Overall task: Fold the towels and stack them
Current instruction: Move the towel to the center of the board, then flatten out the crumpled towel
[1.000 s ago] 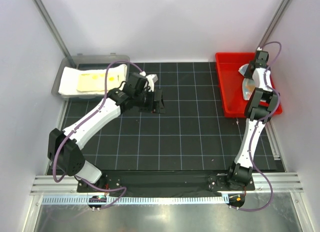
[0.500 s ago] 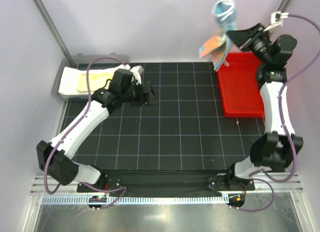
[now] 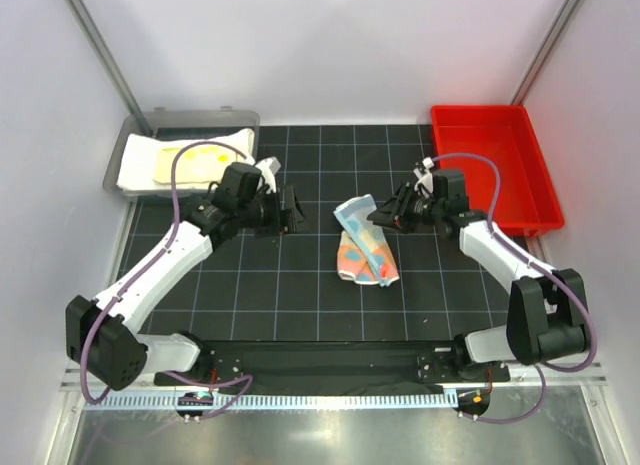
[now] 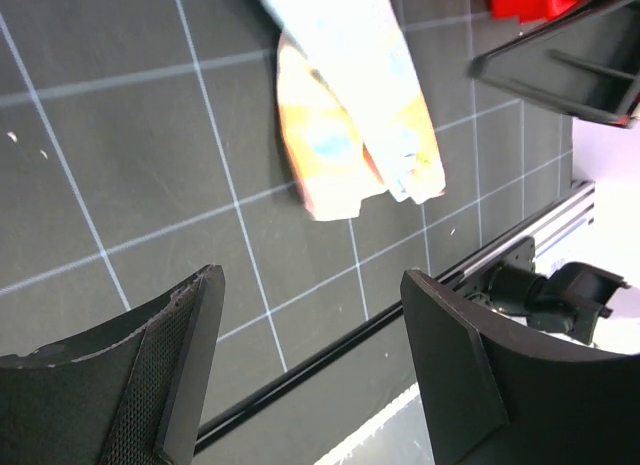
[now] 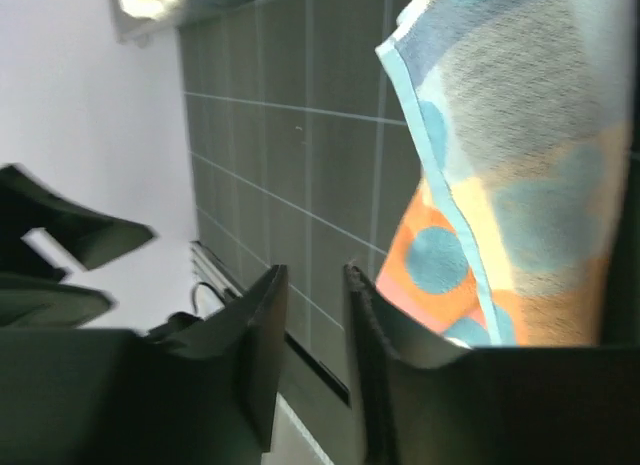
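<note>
Light-blue, orange-patched cloth towel (image 3: 365,247) lies crumpled left of the red plastic tray (image 3: 500,165), soft and limp, so I'd pinch a corner; left gripper (image 3: 292,210) gapes empty, right gripper (image 3: 385,215) part-open, gripping nothing.

The light-blue cloth towel with orange and pastel patches (image 3: 365,247) is out of the red plastic tray (image 3: 495,165) and no longer hangs high at the back. It now lies crumpled on the black gridded mat (image 3: 300,285). The right gripper (image 3: 378,216), first over the tray and then raised, now hovers just beside the towel's far end. Its jaws, earlier clamped on the cloth, now stand slightly apart. The left gripper (image 3: 292,210) now sits a little further left.
</note>
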{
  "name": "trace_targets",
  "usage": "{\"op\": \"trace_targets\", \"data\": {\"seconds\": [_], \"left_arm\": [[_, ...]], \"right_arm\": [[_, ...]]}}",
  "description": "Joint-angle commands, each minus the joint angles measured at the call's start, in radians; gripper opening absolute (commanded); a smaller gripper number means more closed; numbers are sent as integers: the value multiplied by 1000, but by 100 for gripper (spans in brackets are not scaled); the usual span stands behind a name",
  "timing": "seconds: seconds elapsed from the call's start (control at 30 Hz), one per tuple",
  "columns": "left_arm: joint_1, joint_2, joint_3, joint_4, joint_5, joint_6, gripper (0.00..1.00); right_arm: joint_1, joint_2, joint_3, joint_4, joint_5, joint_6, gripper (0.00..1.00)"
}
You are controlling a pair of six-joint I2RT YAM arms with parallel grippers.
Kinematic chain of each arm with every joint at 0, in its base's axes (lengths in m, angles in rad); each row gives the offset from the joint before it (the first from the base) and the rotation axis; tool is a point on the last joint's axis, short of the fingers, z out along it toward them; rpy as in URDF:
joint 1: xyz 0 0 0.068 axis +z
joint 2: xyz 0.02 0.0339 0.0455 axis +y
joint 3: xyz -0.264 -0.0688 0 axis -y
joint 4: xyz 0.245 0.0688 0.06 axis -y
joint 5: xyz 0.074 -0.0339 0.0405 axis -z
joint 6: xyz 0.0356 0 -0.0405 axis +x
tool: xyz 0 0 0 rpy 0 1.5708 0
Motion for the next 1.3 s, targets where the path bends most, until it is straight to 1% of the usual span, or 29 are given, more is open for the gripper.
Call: {"op": "trace_targets", "data": {"seconds": [0.0,0.03,0.07,0.1,0.13,0.17,0.2,0.27,0.3,0.33,0.37,0.4,0.43,0.47,0.5,0.53,0.57,0.6,0.63,0.73,0.83,0.93,1.07,1.2,1.27], "left_arm": [[-1,9,-56,117,69,-51,75],[-3,15,-66,127,73,-52,75],[-4,29,-73,136,72,-55,75],[-4,36,-80,150,72,-55,75],[-8,43,-89,159,73,-61,75],[-18,52,-93,170,73,-69,75],[-26,69,-97,199,73,-77,74],[-67,95,-103,235,76,-107,74],[-87,127,-103,278,78,-117,74],[-103,142,-103,295,78,-123,73],[-115,161,-100,314,84,-141,73],[-132,191,-100,353,87,-152,72],[-133,204,-115,378,96,-167,72],[-133,220,-127,404,99,-211,72],[-133,233,-135,454,104,-228,69],[-133,269,-141,473,107,-250,67],[-133,289,-152,492,119,-261,63],[-141,306,-155,490,119,-250,63],[-147,331,-161,487,109,-241,62],[-176,351,-193,486,64,-226,63],[-198,383,-202,486,53,-227,63],[-205,414,-205,484,46,-219,64],[-204,432,-212,486,33,-216,64],[-204,454,-213,487,33,-213,62],[-205,461,-213,490,35,-213,58]], "right_arm": [[23,-89,-73,360,-45,195,29],[30,-94,-99,394,-50,235,23],[39,-97,-98,394,-21,217,20],[45,-102,-81,265,10,162,20],[59,-103,-16,145,66,93,23],[71,-102,17,-84,193,-50,27],[86,-100,46,-165,264,-105,35],[138,-100,81,-276,361,-168,39],[158,-103,83,-351,437,-183,42],[186,-109,72,-377,470,-182,43],[239,-131,63,-423,514,-176,44],[278,-148,49,-437,600,-147,46],[310,-163,10,-446,635,-133,47],[368,-181,-13,-453,690,-110,49],[384,-203,-41,-450,718,-44,50],[392,-211,-101,-445,722,-4,52],[395,-221,-136,-434,723,52,56],[396,-252,-168,-424,728,141,57],[399,-270,-229,-405,722,180,58],[405,-329,-284,-393,751,272,58],[407,-344,-284,-410,774,307,59],[407,-337,-302,-381,769,364,61],[407,-341,-351,-275,775,424,59],[407,-312,-365,-226,781,458,58],[407,-303,-376,-181,778,473,57]]}}
